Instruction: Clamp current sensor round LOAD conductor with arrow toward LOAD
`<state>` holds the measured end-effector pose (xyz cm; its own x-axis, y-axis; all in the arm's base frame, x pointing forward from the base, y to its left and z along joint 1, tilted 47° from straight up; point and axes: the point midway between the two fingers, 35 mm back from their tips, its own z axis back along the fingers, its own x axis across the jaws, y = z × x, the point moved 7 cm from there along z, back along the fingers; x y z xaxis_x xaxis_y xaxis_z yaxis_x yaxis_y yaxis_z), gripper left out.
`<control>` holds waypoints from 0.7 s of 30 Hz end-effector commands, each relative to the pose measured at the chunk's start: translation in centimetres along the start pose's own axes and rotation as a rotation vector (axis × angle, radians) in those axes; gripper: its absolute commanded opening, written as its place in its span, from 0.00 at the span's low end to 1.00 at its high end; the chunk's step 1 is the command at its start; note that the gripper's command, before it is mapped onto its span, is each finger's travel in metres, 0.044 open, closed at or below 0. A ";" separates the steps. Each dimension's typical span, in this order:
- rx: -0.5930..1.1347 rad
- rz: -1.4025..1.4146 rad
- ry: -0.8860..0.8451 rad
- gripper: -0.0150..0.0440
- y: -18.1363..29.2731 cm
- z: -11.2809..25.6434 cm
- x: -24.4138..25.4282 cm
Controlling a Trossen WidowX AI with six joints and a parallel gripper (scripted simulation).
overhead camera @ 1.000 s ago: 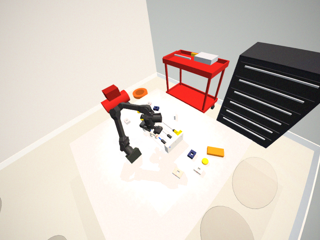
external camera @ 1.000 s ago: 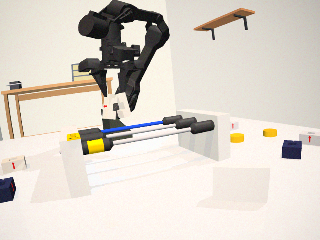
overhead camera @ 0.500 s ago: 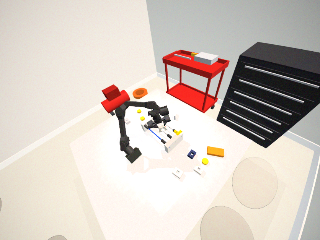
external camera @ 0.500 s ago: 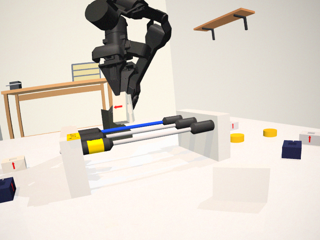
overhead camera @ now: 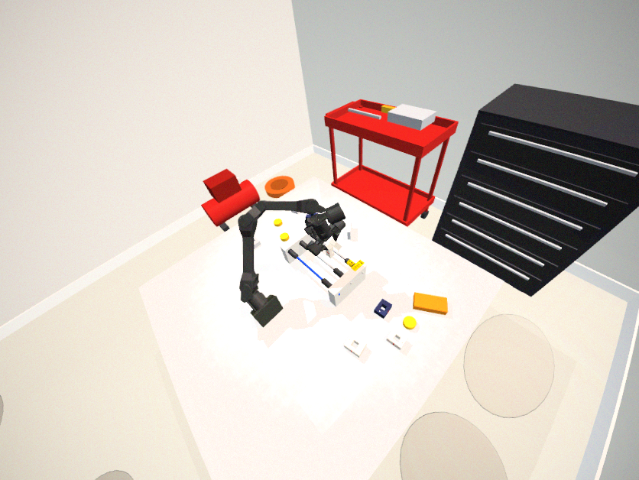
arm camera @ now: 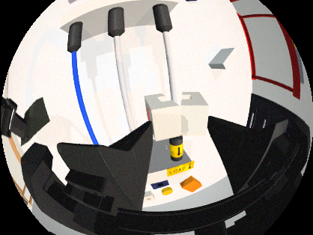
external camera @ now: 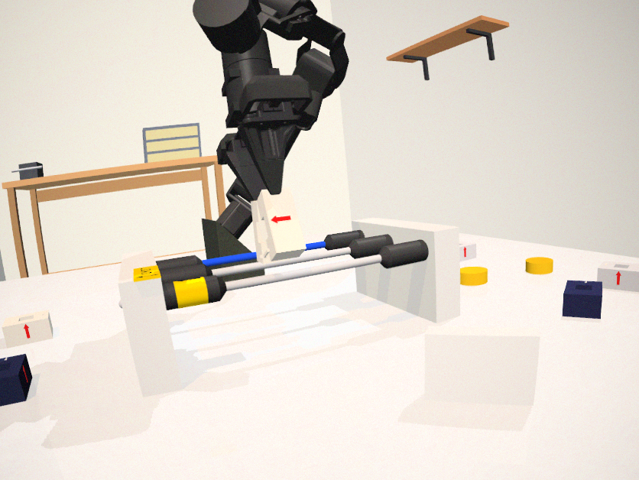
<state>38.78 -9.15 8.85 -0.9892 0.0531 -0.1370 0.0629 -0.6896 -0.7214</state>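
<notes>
The cream split-core sensor (overhead camera: 330, 248) (external camera: 283, 235) (arm camera: 165, 125) is held in my gripper (overhead camera: 326, 244) (external camera: 268, 194) (arm camera: 180, 123), which is shut on it. Its two halves stand apart with a gap between them. In the exterior view it is tilted above the conductors, its red arrow pointing left, toward the yellow LOAD marker (overhead camera: 358, 264) (external camera: 147, 272) (arm camera: 180, 169). The LOAD conductor (external camera: 309, 270) (arm camera: 169, 63), with a yellow band, runs in line with the gap in the wrist view. It looks to be below the sensor; the exact height between them is hard to tell.
The blue conductor (overhead camera: 309, 268) (external camera: 229, 257) (arm camera: 78, 97) and a middle grey one (external camera: 330, 252) (arm camera: 120, 75) run beside it between white end blocks (overhead camera: 345, 290) (external camera: 407, 281). Dark blue sensors (external camera: 582, 302), white sensors (overhead camera: 355, 348), yellow discs (overhead camera: 409, 322) and an orange block (overhead camera: 429, 303) lie around.
</notes>
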 end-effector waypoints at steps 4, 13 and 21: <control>-0.006 0.018 0.006 0.25 0.2 -0.9 -0.2; -0.006 0.018 0.007 0.25 0.2 -2.3 -0.3; -0.006 0.018 0.007 0.25 0.2 -3.6 -0.3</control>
<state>39.51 -6.99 6.68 -0.9868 0.0397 -0.1573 0.0868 -0.6900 -0.7186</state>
